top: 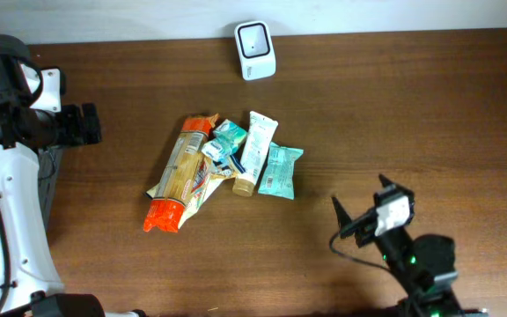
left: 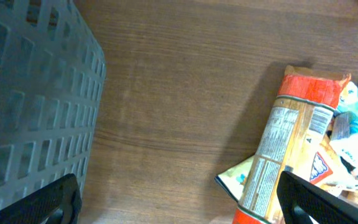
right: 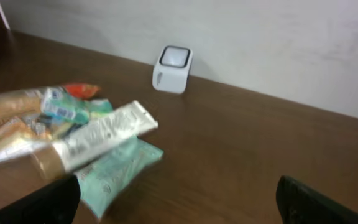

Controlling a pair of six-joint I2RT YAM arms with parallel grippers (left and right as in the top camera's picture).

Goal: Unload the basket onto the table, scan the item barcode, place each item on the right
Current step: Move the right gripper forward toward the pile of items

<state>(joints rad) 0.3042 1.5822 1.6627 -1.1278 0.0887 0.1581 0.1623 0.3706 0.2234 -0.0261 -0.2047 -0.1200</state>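
Orange-ended snack bag, white tube and teal pouch are lying in one touching pile at the centre of the wooden table, with small packets wedged between them. White scanner is standing well apart at 12 o'clock, near the far edge. Left gripper is hovering at 9 o'clock, fingers spread wide, holding nothing. Right gripper is hovering at 5 o'clock, likewise spread wide and empty. Grey basket is sitting beside the left gripper.
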